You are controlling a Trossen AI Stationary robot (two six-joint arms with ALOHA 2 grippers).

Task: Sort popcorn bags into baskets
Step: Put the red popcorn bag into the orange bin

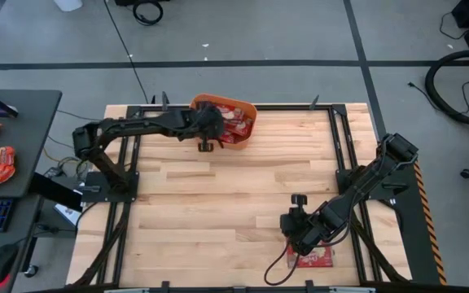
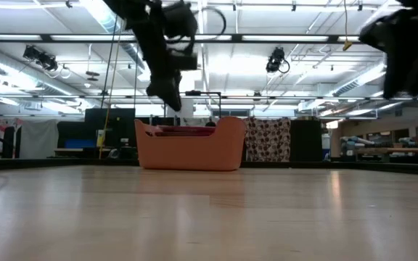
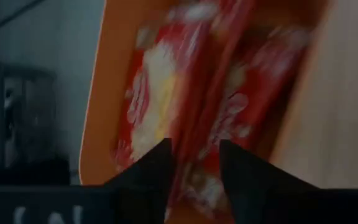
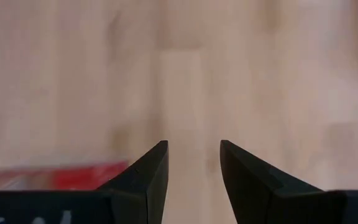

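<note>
Wooden worktop (image 1: 218,195) carries everything. Left end effector (image 3: 194,163) hangs over the orange tub (image 1: 247,110), fingers apart, nothing between them; the tub holds red popcorn bags (image 3: 185,93). Right end effector (image 4: 193,165), far from the tub, hovers with fingers apart beside one bag (image 1: 312,258) lying flat.

From my seat, the red foil popcorn bag (image 1: 314,257) near the bench's front edge sits half under the right arm. In the left wrist view, the red foil bags (image 3: 191,93) inside the orange plastic tub (image 3: 98,112) are smeared, labels unreadable.
</note>
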